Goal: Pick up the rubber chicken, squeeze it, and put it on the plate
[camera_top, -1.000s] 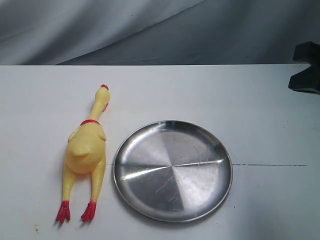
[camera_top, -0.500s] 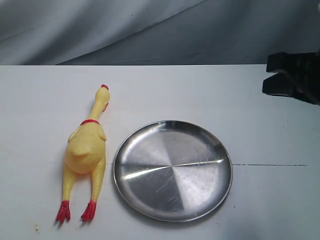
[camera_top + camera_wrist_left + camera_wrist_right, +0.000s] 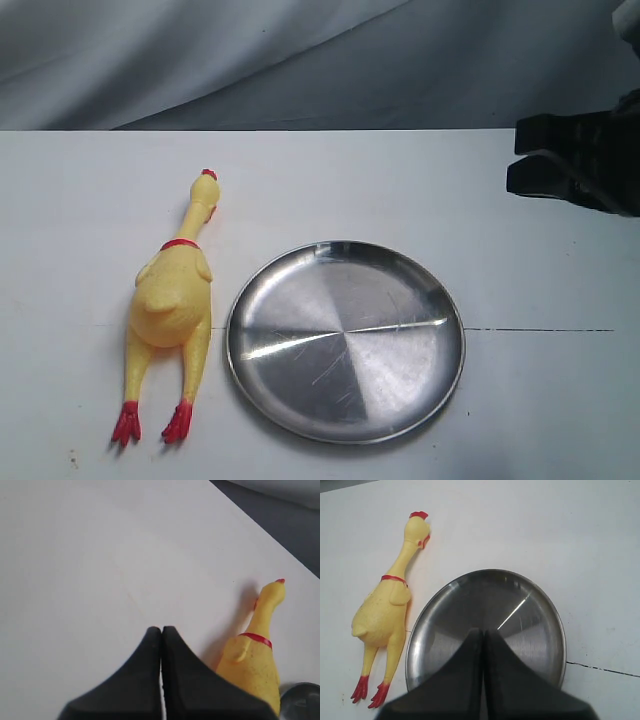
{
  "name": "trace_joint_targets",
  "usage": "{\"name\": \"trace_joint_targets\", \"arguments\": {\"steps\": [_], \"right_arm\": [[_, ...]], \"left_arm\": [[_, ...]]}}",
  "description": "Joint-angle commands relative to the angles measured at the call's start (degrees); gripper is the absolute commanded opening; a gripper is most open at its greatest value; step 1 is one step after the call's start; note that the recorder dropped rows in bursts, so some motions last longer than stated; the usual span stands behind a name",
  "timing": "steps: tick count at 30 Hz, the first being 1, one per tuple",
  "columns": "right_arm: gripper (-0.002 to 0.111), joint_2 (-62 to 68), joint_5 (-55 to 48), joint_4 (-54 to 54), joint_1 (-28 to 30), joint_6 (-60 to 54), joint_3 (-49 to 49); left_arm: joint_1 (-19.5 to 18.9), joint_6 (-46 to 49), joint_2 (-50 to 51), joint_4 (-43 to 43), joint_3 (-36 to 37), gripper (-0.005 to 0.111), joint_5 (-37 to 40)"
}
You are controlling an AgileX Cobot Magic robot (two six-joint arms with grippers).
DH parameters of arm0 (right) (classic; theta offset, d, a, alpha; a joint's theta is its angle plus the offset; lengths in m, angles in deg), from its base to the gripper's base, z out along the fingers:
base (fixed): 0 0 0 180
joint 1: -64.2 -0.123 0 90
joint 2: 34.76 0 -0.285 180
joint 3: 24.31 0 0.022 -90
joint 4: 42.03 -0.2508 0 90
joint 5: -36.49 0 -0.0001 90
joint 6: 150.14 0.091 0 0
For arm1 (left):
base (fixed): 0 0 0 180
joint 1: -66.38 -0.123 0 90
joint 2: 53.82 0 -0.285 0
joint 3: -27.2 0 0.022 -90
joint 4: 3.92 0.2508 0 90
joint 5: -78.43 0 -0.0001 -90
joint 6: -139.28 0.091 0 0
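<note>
The yellow rubber chicken [image 3: 170, 300] lies flat on the white table [image 3: 80, 200], red comb pointing to the far side and red feet to the near side. Just to its right sits the steel plate [image 3: 345, 340], with nothing on it. My right gripper [image 3: 515, 160] hangs above the table's far right, well apart from both. Its wrist view looks down over the plate [image 3: 520, 605] and the chicken [image 3: 385, 610], and the right gripper [image 3: 483, 631] is shut on nothing. The left gripper [image 3: 161, 629] is shut too, beside the chicken [image 3: 255, 655] without touching it, and is outside the exterior view.
A grey cloth backdrop [image 3: 300, 60] rises behind the table's far edge. A thin dark seam [image 3: 540, 330] runs across the table right of the plate. The plate's edge [image 3: 302, 700] peeks into a corner of the left wrist view.
The right gripper has come in from the right edge of the exterior view, moving left and a little lower. Chicken and plate have stayed put.
</note>
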Motion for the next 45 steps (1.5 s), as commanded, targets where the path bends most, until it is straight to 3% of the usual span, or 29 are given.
{"name": "trace_joint_targets", "arguments": {"steps": [1,6,9,15,19,26,30,33,41,45], "right_arm": [[0.0,-0.03,0.88,-0.21,-0.15,-0.57,0.28],[0.0,-0.03,2.91,-0.21,-0.15,-1.15,0.28],[0.0,-0.03,4.94,-0.21,-0.15,-2.08,0.28],[0.0,-0.03,5.41,-0.21,-0.15,-2.21,0.28],[0.0,-0.03,5.41,-0.21,-0.15,-2.21,0.28],[0.0,-0.03,4.92,-0.21,-0.15,-2.21,0.28],[0.0,-0.03,4.81,-0.21,-0.15,-2.21,0.28],[0.0,-0.03,4.7,-0.21,-0.15,-2.36,0.28],[0.0,-0.03,4.7,-0.21,-0.15,-2.36,0.28],[0.0,-0.03,4.7,-0.21,-0.15,-2.36,0.28]], "left_arm": [[-0.09,14.52,0.37,-7.25,-1.77,0.0,-1.14],[-0.09,33.17,0.92,-18.26,-5.45,0.002,3.2],[-0.09,37.6,3.62,-22.57,-8.42,0.009,7.69],[-0.09,41.66,14.11,-24.3,-12.36,0.045,16.18],[-0.09,50.57,21.25,-31.47,-12.77,0.063,20.56],[0.28,61.42,31.22,-39.17,-12.86,0.067,27.03],[4.23,61.43,33.99,-36.4,-12.86,0.067,24.48],[9.48,59.55,35.17,-32.36,-12.86,0.067,20.12],[19.9,36.23,38.79,-9.04,-17.36,0.067,15.56],[23.06,34.35,41.43,-6.25,-19.14,0.067,15.45]]}}
